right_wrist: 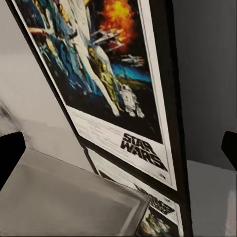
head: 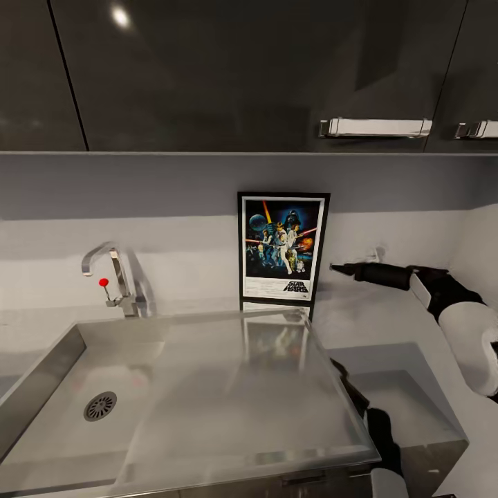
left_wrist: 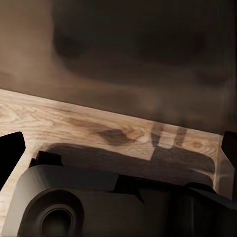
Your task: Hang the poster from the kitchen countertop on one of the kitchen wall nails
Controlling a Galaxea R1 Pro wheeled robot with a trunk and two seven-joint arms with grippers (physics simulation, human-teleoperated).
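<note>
The right hand [head: 337, 267], dark and slender at the end of a black and white arm, reaches in from the right of the head view, its tips pointing at the right edge of the poster and stopping just short of it. In the right wrist view its two black fingertips [right_wrist: 11, 155] sit far apart at opposite edges of the picture, so it is spread wide and has hold of nothing.

The upright rectangular Star Wars poster with a thin black frame, white border and dark blue artwork [head: 283, 247] stands on the long smooth grey table [head: 387, 325], its back against the pale grey wall [head: 173, 256]. Seen from the right wrist, the poster [right_wrist: 113, 94] is close ahead, and its lower edge is mirrored in the glossy surface beneath.

Just in front of the poster lies the stainless-steel sink with its flat drainboard [head: 228, 387], which also reflects the artwork. A round drain [head: 100, 406] sits in the basin at the left. Behind the basin stands a curved chrome tap [head: 121, 277] with a small red knob [head: 104, 282]. Above the wall hang glossy dark cupboards [head: 242, 69] with a metal bar handle [head: 375, 127].

The left hand [left_wrist: 118, 148] hangs over a wood-grain floor [left_wrist: 74, 123]; its dark fingertips [left_wrist: 10, 153] are set wide apart with nothing between them.
</note>
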